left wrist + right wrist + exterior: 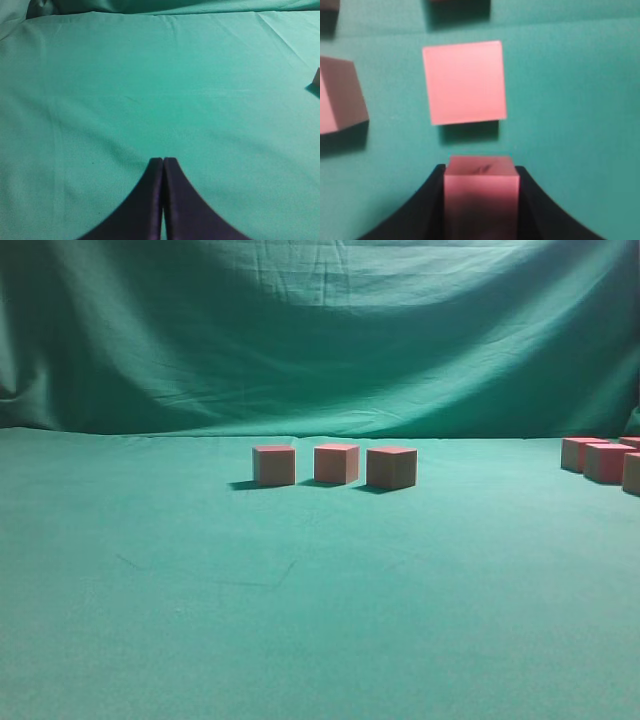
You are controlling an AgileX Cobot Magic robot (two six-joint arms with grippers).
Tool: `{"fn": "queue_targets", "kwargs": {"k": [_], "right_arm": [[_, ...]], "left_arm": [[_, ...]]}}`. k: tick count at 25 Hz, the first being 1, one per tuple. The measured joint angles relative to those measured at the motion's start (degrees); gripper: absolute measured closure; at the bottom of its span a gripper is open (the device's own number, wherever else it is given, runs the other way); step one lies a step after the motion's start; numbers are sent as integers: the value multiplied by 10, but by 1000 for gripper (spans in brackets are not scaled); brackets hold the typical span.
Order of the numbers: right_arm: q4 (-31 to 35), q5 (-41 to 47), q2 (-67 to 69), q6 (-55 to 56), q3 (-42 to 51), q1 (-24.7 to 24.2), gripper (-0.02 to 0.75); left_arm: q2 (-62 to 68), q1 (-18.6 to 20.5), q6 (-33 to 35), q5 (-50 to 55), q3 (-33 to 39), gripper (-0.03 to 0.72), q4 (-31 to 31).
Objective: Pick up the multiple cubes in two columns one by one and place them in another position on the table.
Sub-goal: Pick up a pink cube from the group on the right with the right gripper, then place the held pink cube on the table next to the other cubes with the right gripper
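Three cubes stand in a row on the table [320,590] in the exterior view: left [273,465], middle [336,463], right [391,467]. More cubes [605,461] sit at the right edge. Neither gripper shows in the exterior view. In the right wrist view my right gripper [481,172] is shut on a cube [480,192], held above the cloth. Another cube [464,82] lies just ahead of it, and one [340,95] to the left. In the left wrist view my left gripper [163,160] is shut and empty over bare cloth.
A wrinkled green curtain [320,330] hangs behind the table. Parts of two more cubes show at the top of the right wrist view [457,2]. A sliver of a cube [317,76] shows at the right edge of the left wrist view.
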Motion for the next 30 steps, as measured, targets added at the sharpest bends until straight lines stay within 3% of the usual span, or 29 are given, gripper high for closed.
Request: {"fn": "queue_targets", "kwargs": {"k": [7, 11, 18, 24, 30], "right_arm": [[72, 192, -38, 4, -97, 1, 475], [116, 244, -83, -24, -116, 38, 475], [127, 252, -124, -44, -118, 206, 475], [127, 200, -124, -46, -134, 350, 475], [128, 168, -91, -17, -217, 429, 475]], "left_arm": [[0, 0, 0, 0, 0, 688, 0], [0, 0, 0, 0, 0, 688, 0], [0, 0, 0, 0, 0, 688, 0], [0, 0, 0, 0, 0, 688, 0], [0, 0, 0, 0, 0, 688, 0]]}}
